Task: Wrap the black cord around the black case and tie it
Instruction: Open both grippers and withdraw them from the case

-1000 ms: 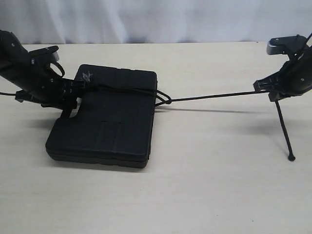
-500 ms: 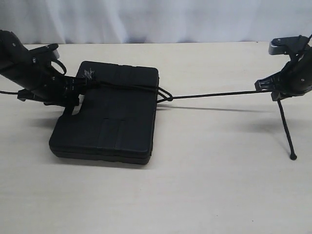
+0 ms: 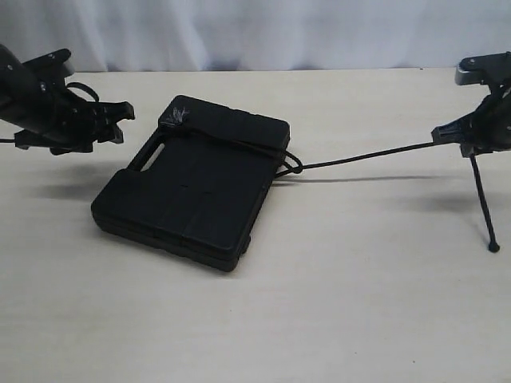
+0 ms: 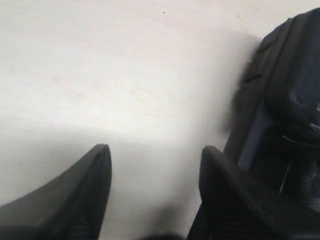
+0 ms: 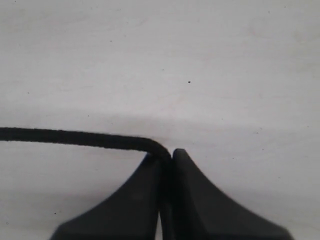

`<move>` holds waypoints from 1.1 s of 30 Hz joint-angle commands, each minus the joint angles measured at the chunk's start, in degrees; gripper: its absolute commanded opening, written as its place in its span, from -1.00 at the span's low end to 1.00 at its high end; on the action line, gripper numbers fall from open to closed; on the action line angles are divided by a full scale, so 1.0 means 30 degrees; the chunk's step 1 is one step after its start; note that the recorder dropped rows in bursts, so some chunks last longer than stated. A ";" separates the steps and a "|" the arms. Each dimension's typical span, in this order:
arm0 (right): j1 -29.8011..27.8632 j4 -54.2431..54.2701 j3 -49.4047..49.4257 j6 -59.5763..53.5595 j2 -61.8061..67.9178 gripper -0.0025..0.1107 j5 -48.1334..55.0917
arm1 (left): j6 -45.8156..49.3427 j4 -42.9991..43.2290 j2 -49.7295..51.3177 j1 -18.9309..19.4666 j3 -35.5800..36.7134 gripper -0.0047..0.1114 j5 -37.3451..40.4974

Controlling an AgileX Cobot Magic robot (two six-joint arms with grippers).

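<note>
The black case (image 3: 192, 191) lies flat on the table (image 3: 359, 287), the black cord (image 3: 367, 155) crossing its top. The cord runs toward three o'clock into the right gripper (image 3: 444, 136), which is clenched on it. The left gripper (image 3: 120, 124), spread and empty, hangs at the case's ten o'clock, apart from it.

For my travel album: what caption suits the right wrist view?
Shut claw pinching the black cord over a pale table.

Left gripper (image 3: 120, 121) hung near the handle end of the black case (image 3: 192, 187), jaws spread wide and empty, arm angled low, right gripper (image 3: 439, 134) stood well off the opposite end, jaws pinched tight on the black cord (image 3: 359, 155).
</note>
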 commanded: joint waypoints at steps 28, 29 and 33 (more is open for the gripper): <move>0.4550 0.1084 0.1496 -0.0131 -0.7631 -0.86 0.9525 | -0.4013 0.9895 -1.0661 -0.4830 0.2896 -0.92 0.8800; 0.4550 0.1084 0.2209 -0.0033 -0.8433 -0.86 0.8843 | -0.4314 0.9939 -1.1812 -0.5213 0.3741 -0.92 0.8261; 0.4550 0.1163 0.5680 0.0066 -1.2405 -0.86 0.4237 | -0.4531 0.9152 -1.6994 -0.6517 0.7081 -0.92 0.4753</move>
